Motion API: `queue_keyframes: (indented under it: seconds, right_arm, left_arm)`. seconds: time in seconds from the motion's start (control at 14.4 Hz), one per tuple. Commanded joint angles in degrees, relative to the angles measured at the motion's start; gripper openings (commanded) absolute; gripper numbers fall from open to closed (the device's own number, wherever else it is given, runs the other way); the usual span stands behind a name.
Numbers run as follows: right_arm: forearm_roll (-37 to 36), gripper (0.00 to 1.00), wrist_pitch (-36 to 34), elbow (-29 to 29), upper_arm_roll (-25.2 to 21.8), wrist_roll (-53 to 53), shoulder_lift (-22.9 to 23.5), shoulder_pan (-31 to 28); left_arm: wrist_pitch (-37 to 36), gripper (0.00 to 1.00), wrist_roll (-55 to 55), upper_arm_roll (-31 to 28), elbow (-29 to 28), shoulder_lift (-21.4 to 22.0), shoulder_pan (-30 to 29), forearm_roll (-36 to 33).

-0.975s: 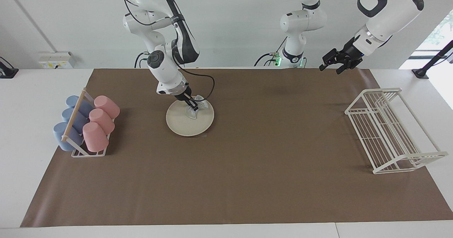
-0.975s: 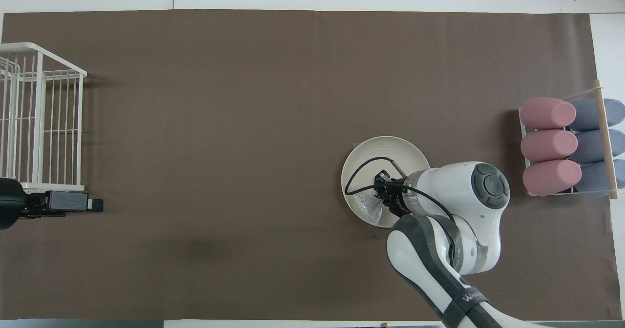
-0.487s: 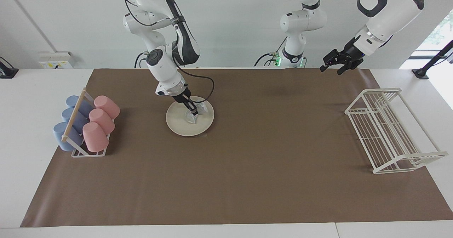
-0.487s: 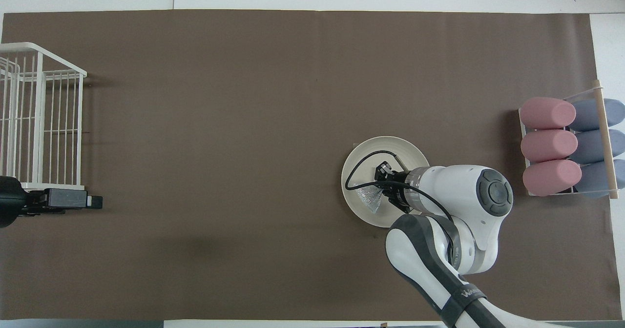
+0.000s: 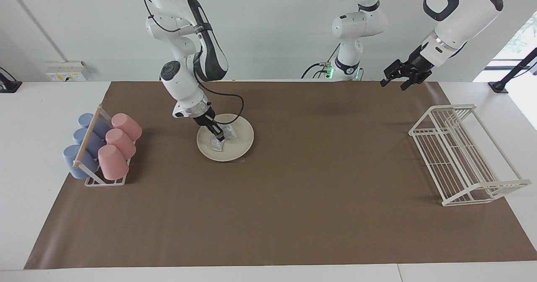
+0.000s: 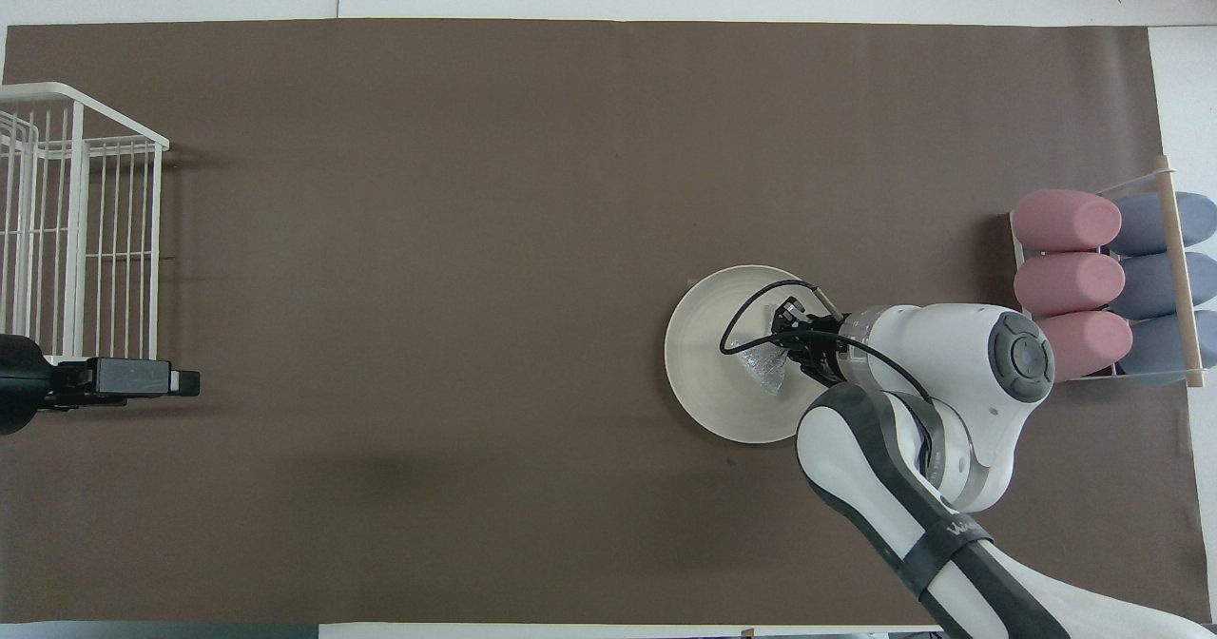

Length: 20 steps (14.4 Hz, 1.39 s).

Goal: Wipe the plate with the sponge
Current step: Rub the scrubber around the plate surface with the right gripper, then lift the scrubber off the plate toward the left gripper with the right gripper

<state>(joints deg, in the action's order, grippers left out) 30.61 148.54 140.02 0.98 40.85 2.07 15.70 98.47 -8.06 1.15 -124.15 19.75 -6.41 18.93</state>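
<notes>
While gripping sponge (image 5: 219, 142), right end effector (image 5: 217, 137) on plate (image 5: 239, 147)

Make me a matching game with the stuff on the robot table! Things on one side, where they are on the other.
Things:
1. sponge
2. plate
3. pink cups
4. left pincer

Places:
A. lying in the cup rack beside the blue cups
B. on the brown mat, near the cup rack
C. up in the air over the mat's edge, near the white wire rack
D. on the plate, gripped by the right pincer

Pairs: 1-D, 2-B, 3-A, 4-C
</notes>
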Motion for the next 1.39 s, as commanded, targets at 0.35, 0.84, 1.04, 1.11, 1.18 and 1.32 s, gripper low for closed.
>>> queue_keyframes:
  seconds: [0.35,0.84,1.04,1.11,1.18,1.32]
  right_arm:
    - [1.5,0.00,0.3,0.6,0.9,6.8,0.1,4.8]
    - [1.5,0.00,0.9,0.5,0.7,12.2,0.0,8.1]
    - [1.5,0.00,0.8,0.5,0.6,3.0,0.3,2.9]
    - [1.5,0.00,0.9,0.5,0.6,0.6,0.5,1.5]
    - [1.5,0.00,0.9,0.4,0.6,-0.8,0.6,0.6]
    - [1.4,0.00,0.9,0.5,0.6,-1.0,0.5,0.4]
  left_arm:
    - [1.6,1.00,0.9,0.3,-0.5,0.0,0.5,-1.4]
    - [1.7,1.00,0.9,0.3,-0.5,0.0,0.6,-1.4]
    - [2.0,1.00,1.0,0.3,-0.6,0.0,0.6,-1.4]
    - [2.0,1.00,1.0,0.3,-0.6,0.0,0.6,-1.4]
    - [2.0,1.00,1.0,0.3,-0.6,0.0,0.6,-1.4]
    - [2.0,1.00,1.0,0.3,-0.6,0.0,0.6,-1.4]
